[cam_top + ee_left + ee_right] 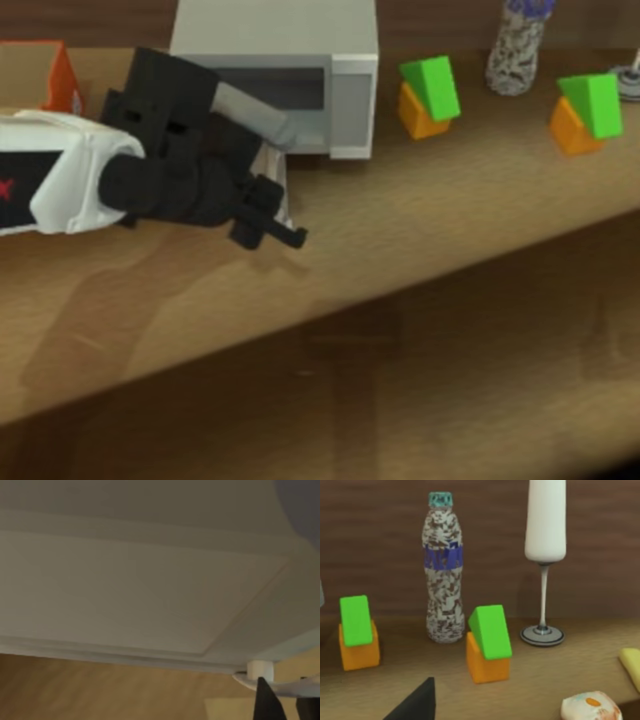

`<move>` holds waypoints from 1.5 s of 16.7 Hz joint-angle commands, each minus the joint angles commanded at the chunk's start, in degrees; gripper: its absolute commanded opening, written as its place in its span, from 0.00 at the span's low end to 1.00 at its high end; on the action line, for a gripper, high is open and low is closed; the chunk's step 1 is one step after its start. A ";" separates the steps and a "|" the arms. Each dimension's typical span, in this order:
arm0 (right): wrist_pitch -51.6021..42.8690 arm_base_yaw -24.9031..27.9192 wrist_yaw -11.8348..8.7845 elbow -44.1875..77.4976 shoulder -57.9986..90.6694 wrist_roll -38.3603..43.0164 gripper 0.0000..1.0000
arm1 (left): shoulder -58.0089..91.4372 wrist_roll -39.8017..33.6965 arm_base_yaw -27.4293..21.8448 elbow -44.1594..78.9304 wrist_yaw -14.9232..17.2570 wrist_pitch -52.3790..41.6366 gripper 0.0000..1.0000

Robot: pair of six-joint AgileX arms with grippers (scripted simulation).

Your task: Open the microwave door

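The silver-white microwave (275,35) stands at the back of the table, left of centre. The microwave door (258,112) is swung out at an angle from the cavity, hinged on its left. My left gripper (272,228) is at the door's free end, just in front of the microwave, and seems shut on the door's edge. In the left wrist view the pale door panel (130,590) fills most of the picture, with two dark fingertips (267,702) low down. My right arm is outside the top view; only a dark tip of the right gripper (420,704) shows.
An orange box (60,75) stands left of the microwave. To the right are two orange blocks with green tops (430,95) (585,110), a bottle (518,45) and a wine glass (545,555). A wrapped bun (592,707) lies near the right gripper.
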 joint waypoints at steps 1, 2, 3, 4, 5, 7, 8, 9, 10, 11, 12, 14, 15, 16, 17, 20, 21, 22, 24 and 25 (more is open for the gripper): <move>0.00 0.00 0.00 0.00 0.00 0.00 1.00 | 0.00 0.00 0.00 0.00 0.00 0.00 0.00; 0.00 0.00 0.00 0.00 0.00 0.00 1.00 | 0.00 0.00 0.00 0.00 0.00 0.00 0.00; 0.00 0.00 0.00 0.00 0.00 0.00 1.00 | 0.00 0.00 0.00 0.00 0.00 0.00 0.00; 0.00 0.00 0.00 0.00 0.00 0.00 1.00 | 0.00 0.00 0.00 0.00 0.00 0.00 0.00; 0.00 0.00 0.00 0.00 0.00 0.00 1.00 | 0.00 0.00 0.00 0.00 0.00 0.00 0.00; 0.00 0.00 0.00 0.00 0.00 0.00 1.00 | 0.00 0.00 0.00 0.00 0.00 0.00 0.00; 0.00 0.00 0.00 0.00 0.00 0.00 1.00 | 0.00 0.00 0.00 0.00 0.00 0.00 0.00; 0.00 0.00 0.00 0.00 0.00 0.00 1.00 | 0.00 0.00 0.00 0.00 0.00 0.00 0.00; 0.00 0.00 0.00 0.00 0.00 0.00 1.00 | 0.00 0.00 0.00 0.00 0.00 0.00 0.00; 0.00 0.00 0.00 0.00 0.00 0.00 1.00 | 0.00 0.00 0.00 0.00 0.00 0.00 0.00; 0.00 0.00 0.00 0.00 0.00 0.00 1.00 | 0.00 0.00 0.00 0.00 0.00 0.00 0.00; 0.00 0.00 0.00 0.00 0.00 0.00 1.00 | 0.02 -0.16 -0.34 -0.13 0.56 -0.10 0.00; 0.00 0.00 0.00 0.00 0.00 0.00 1.00 | -0.10 0.44 -0.04 -0.32 0.90 -0.24 0.00; 0.00 0.00 0.00 0.00 0.00 0.00 1.00 | -0.28 1.11 0.28 -0.43 1.30 -0.31 0.00; 0.00 0.00 0.00 0.00 0.00 0.00 1.00 | -0.50 1.67 0.62 -0.48 1.67 -0.34 0.00; 0.00 0.00 0.00 0.00 0.00 0.00 1.00 | -0.85 3.41 1.51 -0.90 2.74 -0.67 0.00; 0.00 0.00 0.00 0.00 0.00 0.00 1.00 | -0.85 3.41 1.52 -0.90 2.74 -0.67 0.00; 0.00 0.00 0.00 0.00 0.00 0.00 1.00 | -0.85 3.41 1.52 -0.90 2.74 -0.67 0.00; 0.00 0.00 0.00 0.00 0.00 0.00 1.00 | -0.85 3.41 1.52 -0.90 2.74 -0.67 0.00; 0.00 0.00 0.00 0.00 0.00 0.00 1.00 | -0.85 3.41 1.52 -0.90 2.74 -0.67 0.00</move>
